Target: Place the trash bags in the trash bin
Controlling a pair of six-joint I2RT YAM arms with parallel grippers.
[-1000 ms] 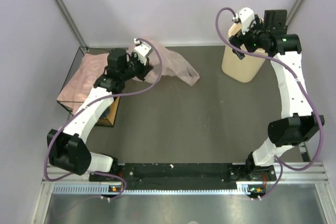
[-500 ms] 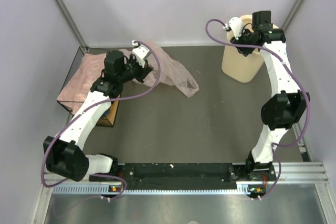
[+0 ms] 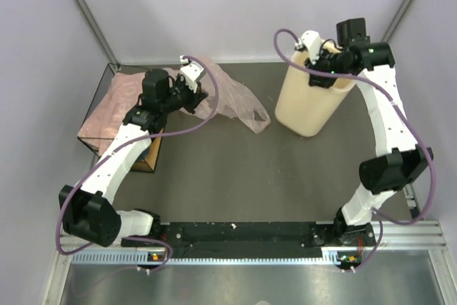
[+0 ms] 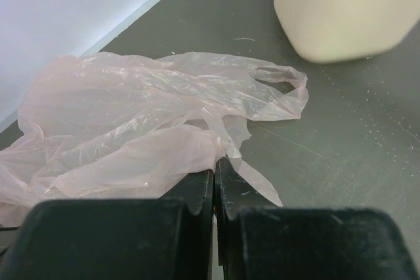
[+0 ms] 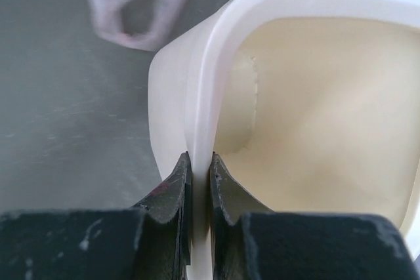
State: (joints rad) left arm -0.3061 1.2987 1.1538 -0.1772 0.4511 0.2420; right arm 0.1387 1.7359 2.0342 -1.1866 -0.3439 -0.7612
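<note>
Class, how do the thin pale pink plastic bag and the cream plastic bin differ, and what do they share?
The pale pink plastic bag is translucent, crinkled film; the cream plastic bin is opaque and smooth. The bag lies limp; the bin is tall and rigid. Shared: a gripper pinches each, left gripper the bag, right gripper the bin's rim.

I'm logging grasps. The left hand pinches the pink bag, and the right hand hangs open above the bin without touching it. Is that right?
Not quite. The right hand is not open above the trash bin. It is closed on the bin's rim, one finger inside the wall and one outside, as the right wrist view shows. The left hand does pinch the pink trash bag.
</note>
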